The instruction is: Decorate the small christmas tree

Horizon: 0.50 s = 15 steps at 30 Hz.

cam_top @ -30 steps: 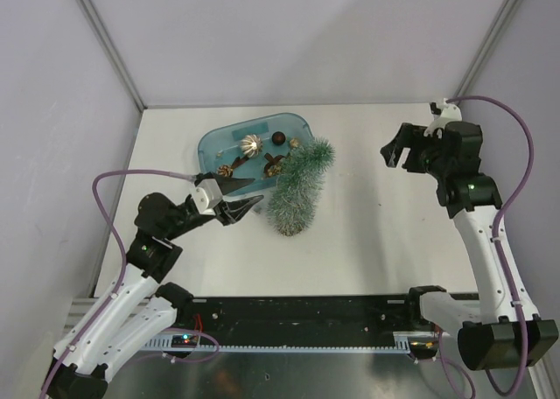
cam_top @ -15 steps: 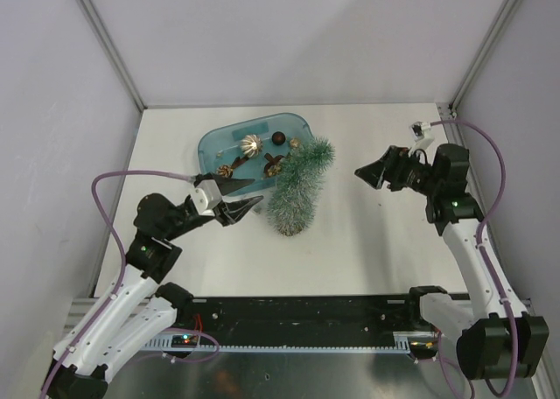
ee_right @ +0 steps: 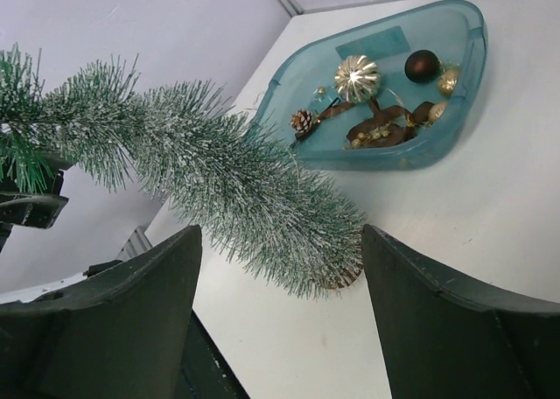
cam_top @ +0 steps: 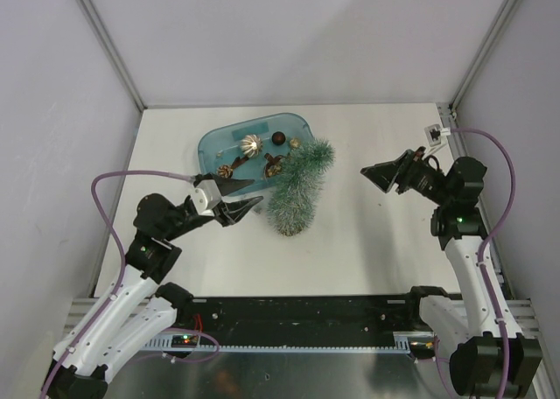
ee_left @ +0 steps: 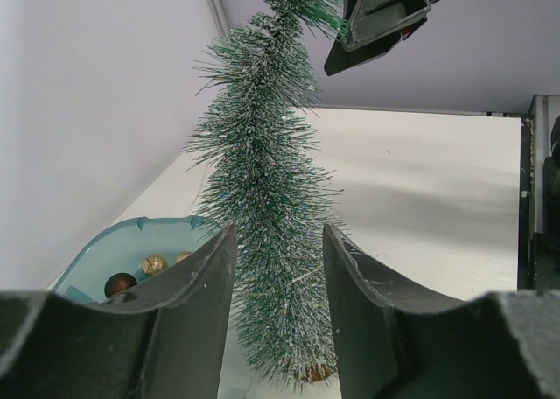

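The small christmas tree [cam_top: 297,193] stands on the white table with its tip [cam_top: 319,152] bent toward the back right; its wood base [ee_right: 343,276] rests on the table. My left gripper [cam_top: 256,192] is open just left of the tree, its fingertips close to the needles and holding nothing. In the left wrist view the tree [ee_left: 262,224] shows beyond the left gripper [ee_left: 278,230]. My right gripper [cam_top: 375,178] hangs open to the right of the tree and faces it across a gap. The right wrist view frames the tree [ee_right: 227,180] beyond the empty right gripper [ee_right: 280,231].
A translucent blue tub [cam_top: 213,143] sits behind the tree on the left. It holds a shiny ribbed ball [cam_top: 252,143], a dark ball [cam_top: 278,138], a pine cone [cam_top: 226,169] and brown pieces. Grey walls close in the table on three sides.
The right arm has swung inward and turned its gripper toward the tree, bringing it nearer. The left arm and the tree have not moved.
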Each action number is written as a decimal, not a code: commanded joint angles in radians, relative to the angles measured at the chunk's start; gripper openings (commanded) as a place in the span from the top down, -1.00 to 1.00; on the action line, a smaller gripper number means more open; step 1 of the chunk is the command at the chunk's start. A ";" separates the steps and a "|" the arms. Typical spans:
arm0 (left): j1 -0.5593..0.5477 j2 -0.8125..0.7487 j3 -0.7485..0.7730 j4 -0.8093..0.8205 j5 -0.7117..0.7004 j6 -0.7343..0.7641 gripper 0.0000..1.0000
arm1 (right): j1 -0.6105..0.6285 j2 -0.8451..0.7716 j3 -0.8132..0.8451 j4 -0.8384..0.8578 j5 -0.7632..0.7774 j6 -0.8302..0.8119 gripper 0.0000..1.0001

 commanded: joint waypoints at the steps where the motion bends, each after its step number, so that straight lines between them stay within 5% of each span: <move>1: 0.008 -0.014 0.018 0.013 0.009 -0.013 0.02 | -0.004 -0.017 -0.010 0.057 -0.013 0.002 -0.54; 15: 0.046 -0.001 0.020 -0.176 -0.151 0.046 0.02 | 0.113 0.072 0.034 0.060 0.252 0.002 -0.62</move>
